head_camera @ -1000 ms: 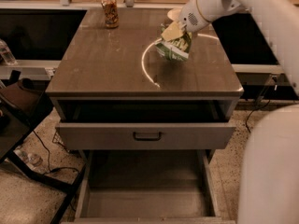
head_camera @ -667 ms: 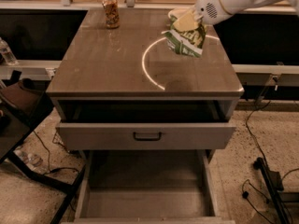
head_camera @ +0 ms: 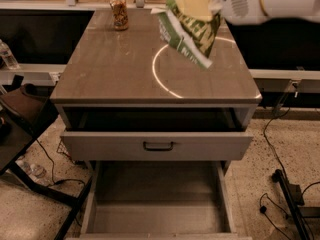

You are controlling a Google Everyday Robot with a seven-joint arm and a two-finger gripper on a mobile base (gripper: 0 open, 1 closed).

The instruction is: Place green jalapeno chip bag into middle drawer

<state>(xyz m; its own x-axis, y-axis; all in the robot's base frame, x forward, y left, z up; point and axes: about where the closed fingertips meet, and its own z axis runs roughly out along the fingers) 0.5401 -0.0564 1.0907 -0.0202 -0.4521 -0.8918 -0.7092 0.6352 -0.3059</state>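
The green jalapeno chip bag (head_camera: 189,33) hangs in the air above the right half of the brown cabinet top (head_camera: 115,69), tilted, with its white lettering showing. My gripper (head_camera: 193,2) is at the top of the view, its fingers shut on the bag's upper edge. The white arm reaches in from the upper right. The middle drawer (head_camera: 155,204) is pulled far out at the bottom of the view and shows a plain grey floor and low side walls. It is below and in front of the bag.
A grey drawer front with a black handle (head_camera: 158,145) stands slightly open above the middle drawer. A patterned can (head_camera: 119,12) stands at the back left of the top. A water bottle (head_camera: 6,55), a dark stand (head_camera: 25,129) and floor cables (head_camera: 280,184) flank the cabinet.
The bag has been lifted off the cabinet top and carried higher and toward the front. The arm now fills the upper right corner.
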